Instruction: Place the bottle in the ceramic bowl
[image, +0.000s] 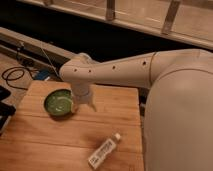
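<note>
The bottle (104, 152) lies on its side on the wooden table (45, 140), near the front right, with its white cap pointing up and right. The ceramic bowl (58, 103) is glossy green and sits at the back left of the table. My gripper (83, 104) hangs at the end of the white arm, just right of the bowl's rim and well above the table. It is well behind and left of the bottle. I see nothing held in it.
The white arm (130, 67) reaches in from the right across the back of the table, and its large body fills the right side. Black cables (15, 75) lie on the floor at the left. A dark ledge and railing posts run behind the table.
</note>
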